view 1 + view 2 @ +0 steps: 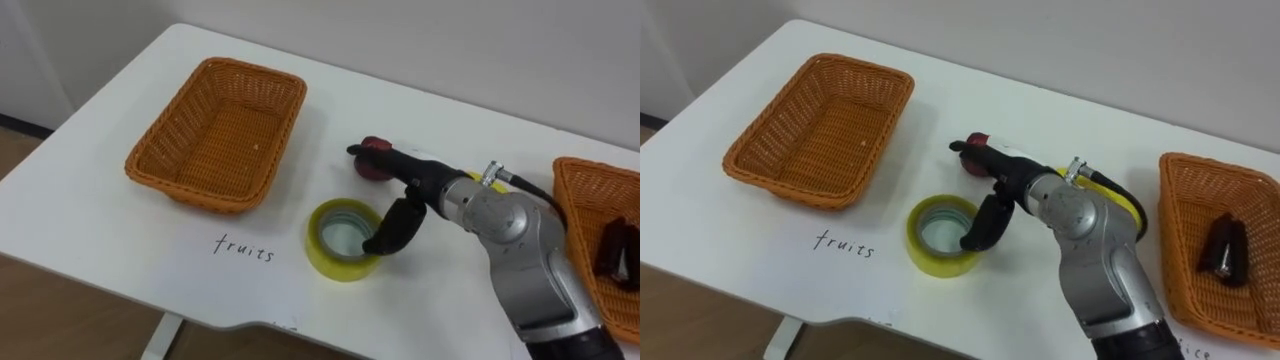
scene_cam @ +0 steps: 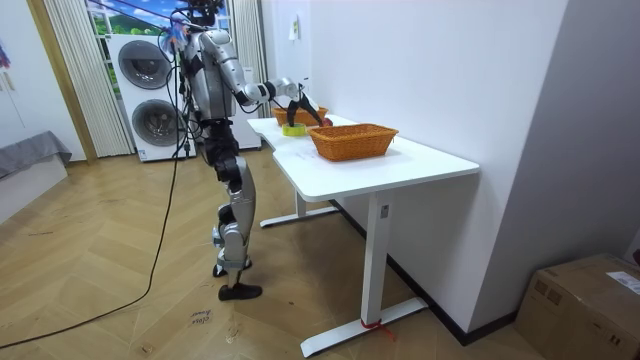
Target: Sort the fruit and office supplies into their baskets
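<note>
A room with a wooden floor [image 2: 120, 270], stacked washing machines [image 2: 150, 100] and a white wall holds a white table [image 1: 90, 200]. The robot stands at the table's edge on the room view's left, one arm stretched over the top. Near the front edge of the table lies a yellow tape roll [image 1: 330, 262], flat on its side with its hole facing up. The right robot hand [image 1: 408, 195] hangs just over and behind the tape roll. Its fingers [image 1: 375, 153] are stretched out straight and held together, pointing away from the robot. Its thumb [image 1: 390, 228] is spread wide from them and bends down to the tape roll's right rim, with the tip at or just inside the hole. It pinches nothing. A small dark red fruit [image 1: 372, 172] sits just behind the tape roll, partly covered by the fingers; whether they touch it cannot be told. To the left of the tape roll, and farther back, stands a woven basket [image 1: 165, 140] with nothing in it. A handwritten word [image 1: 243, 248] is on the table just left of the tape roll, in front of this basket. Well to the right of the tape roll, beyond the robot's forearm, a second woven basket [image 1: 590, 210] holds a dark object [image 1: 615, 250] lying on its bottom.
</note>
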Robot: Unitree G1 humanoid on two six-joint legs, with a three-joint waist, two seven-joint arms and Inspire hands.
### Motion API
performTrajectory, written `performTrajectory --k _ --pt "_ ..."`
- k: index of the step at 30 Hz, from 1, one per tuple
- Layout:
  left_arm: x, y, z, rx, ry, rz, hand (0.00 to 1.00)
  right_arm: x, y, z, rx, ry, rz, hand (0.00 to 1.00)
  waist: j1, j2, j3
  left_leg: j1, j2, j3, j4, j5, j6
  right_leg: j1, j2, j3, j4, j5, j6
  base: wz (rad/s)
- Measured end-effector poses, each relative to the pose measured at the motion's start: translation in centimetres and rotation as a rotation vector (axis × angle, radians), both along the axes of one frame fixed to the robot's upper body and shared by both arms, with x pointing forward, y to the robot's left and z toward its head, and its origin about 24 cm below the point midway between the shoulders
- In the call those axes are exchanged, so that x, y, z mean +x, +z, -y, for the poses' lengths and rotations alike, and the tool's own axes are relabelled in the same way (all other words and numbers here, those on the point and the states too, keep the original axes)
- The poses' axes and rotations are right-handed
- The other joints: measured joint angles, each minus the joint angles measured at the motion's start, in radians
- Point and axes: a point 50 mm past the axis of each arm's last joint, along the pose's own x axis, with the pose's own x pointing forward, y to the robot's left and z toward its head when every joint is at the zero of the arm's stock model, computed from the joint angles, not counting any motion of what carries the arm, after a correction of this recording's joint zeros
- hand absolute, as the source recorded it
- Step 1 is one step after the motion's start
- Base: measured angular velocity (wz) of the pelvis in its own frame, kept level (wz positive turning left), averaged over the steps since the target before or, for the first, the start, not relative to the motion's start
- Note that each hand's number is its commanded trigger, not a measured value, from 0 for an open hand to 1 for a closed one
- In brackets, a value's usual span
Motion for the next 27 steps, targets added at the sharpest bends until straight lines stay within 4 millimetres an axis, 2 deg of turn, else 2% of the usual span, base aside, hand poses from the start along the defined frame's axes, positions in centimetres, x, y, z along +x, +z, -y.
performTrajectory --k 1,2,3,4,12,15,18,21,27 --pt "0.0 0.0 0.0 0.000 -0.001 -0.001 0.00 0.0 0.0 0.0 0.000 0.000 0.000 0.15 0.000 0.000 -0.0002 0.000 0.000 0.000 0.000 0.000 0.000 0.000 0.000 0.000 0.000 0.000 0.000 0.00" --pt "0.0 0.0 0.0 0.000 -0.001 -0.001 0.00 0.0 0.0 0.0 0.000 0.000 0.000 0.44 0.000 0.000 -0.0002 0.000 0.000 0.000 0.000 0.000 0.000 0.000 0.000 0.000 0.000 0.000 0.000 0.00" --pt "0.0 0.0 0.0 0.000 -0.001 -0.001 0.00 0.0 0.0 0.0 -0.001 0.001 -0.001 0.89 0.000 0.000 -0.0002 0.000 0.000 0.000 0.000 0.000 0.000 0.000 0.000 0.001 0.000 0.000 0.000 0.00" --pt "0.0 0.0 0.0 0.000 -0.002 -0.001 0.00 0.0 0.0 0.0 -0.002 0.002 -0.002 1.00 0.000 -0.001 -0.0003 0.000 0.000 0.000 0.000 0.000 0.000 0.000 0.000 0.000 0.000 0.000 0.000 0.00" --pt "0.0 0.0 0.0 0.002 -0.010 -0.003 0.00 -0.2 -0.3 -0.3 -0.026 0.043 -0.042 1.00 0.002 -0.003 -0.0017 0.000 0.000 0.000 0.000 0.000 0.000 -0.001 0.001 0.002 0.000 0.000 0.000 0.00" --pt "0.6 0.1 0.1 0.003 -0.015 0.011 0.00 -0.1 -1.4 -0.3 -0.058 0.033 -0.085 1.00 0.005 -0.009 -0.0023 0.000 0.000 0.000 0.000 0.001 -0.001 -0.001 0.001 0.002 0.000 0.000 0.000 0.00" --pt "0.9 0.1 0.0 0.009 -0.016 0.018 0.00 0.1 -1.1 -0.3 -0.064 0.029 -0.071 1.00 0.006 -0.013 -0.0038 0.001 0.000 0.000 -0.001 0.001 -0.001 -0.001 0.001 0.002 0.000 0.000 0.000 0.00" --pt "1.2 0.2 0.0 0.011 -0.017 0.025 0.00 0.1 -1.1 -0.3 -0.066 0.031 -0.074 1.00 0.007 -0.021 -0.0002 0.001 0.000 0.000 -0.001 0.000 -0.001 -0.001 0.001 0.003 0.000 0.000 0.000 0.00" --pt "1.3 0.2 0.0 0.012 -0.018 0.026 0.00 0.1 -1.1 -0.3 -0.066 0.036 -0.079 1.00 0.009 -0.025 -0.0002 0.001 0.000 0.000 -0.002 0.000 -0.001 -0.003 0.002 0.005 0.000 0.000 0.000 0.00"
